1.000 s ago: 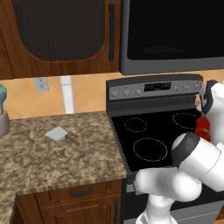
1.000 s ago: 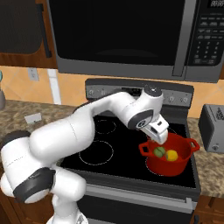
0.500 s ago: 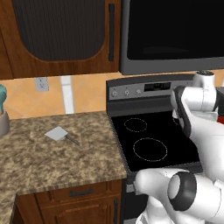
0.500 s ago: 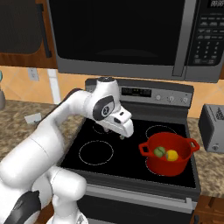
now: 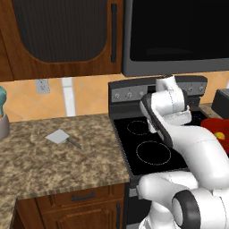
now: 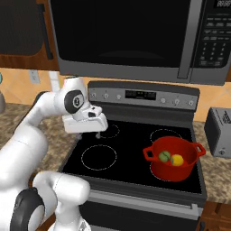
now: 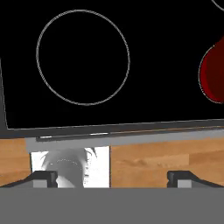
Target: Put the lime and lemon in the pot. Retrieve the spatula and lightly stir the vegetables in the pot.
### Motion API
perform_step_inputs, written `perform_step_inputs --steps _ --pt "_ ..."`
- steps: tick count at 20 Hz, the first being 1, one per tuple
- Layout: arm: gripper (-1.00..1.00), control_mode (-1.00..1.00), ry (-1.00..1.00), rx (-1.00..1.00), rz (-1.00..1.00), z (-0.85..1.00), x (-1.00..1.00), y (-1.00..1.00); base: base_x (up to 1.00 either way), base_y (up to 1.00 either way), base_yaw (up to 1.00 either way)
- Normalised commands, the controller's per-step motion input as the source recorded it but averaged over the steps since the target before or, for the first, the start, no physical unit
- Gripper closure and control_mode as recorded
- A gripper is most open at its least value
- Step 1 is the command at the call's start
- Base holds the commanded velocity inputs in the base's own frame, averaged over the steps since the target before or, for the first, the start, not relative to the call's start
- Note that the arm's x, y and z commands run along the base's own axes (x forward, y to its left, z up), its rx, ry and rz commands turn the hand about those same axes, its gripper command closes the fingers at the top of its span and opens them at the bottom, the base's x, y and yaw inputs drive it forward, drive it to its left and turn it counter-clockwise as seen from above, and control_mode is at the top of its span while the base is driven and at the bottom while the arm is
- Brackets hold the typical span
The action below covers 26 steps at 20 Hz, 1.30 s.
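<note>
The spatula (image 5: 62,138) lies flat on the granite counter (image 5: 53,165), left of the stove (image 6: 135,153), with bare counter on all sides and its handle pointing toward the stove edge. The pot (image 6: 175,158) sits on the front right burner, holding the lime (image 6: 164,156) and lemon (image 6: 177,159). The gripper (image 6: 92,133) hovers over the stove's left burners, jaws spread wide and empty, between pot and spatula

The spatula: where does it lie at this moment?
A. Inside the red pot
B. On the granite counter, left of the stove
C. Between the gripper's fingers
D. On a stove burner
B: the spatula lies flat on the speckled counter, apart from the stove and the open gripper.
</note>
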Motion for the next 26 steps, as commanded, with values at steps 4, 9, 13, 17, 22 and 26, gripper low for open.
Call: perform_step_inputs --steps 4,9,13,17,22,26 --pt "-1.00 -1.00 0.18 -0.06 0.70 -0.12 -0.02 0.98 0.00 0.00 0.00" --pt "-1.00 -1.00 0.18 -0.10 0.74 -0.17 -0.05 0.86 0.00 0.00 0.00" --pt "-1.00 -1.00 0.19 -0.11 0.75 -0.18 -0.01 0.74 0.00 0.00 0.00" --pt "-1.00 -1.00 0.20 -0.10 0.74 -0.14 0.00 0.68 0.00 0.00 0.00" --pt "-1.00 -1.00 0.29 -0.02 0.69 0.00 0.07 0.53 0.00 0.00 0.00" --pt "-1.00 -1.00 0.44 0.00 0.70 0.01 0.11 0.41 0.00 0.00 0.00"
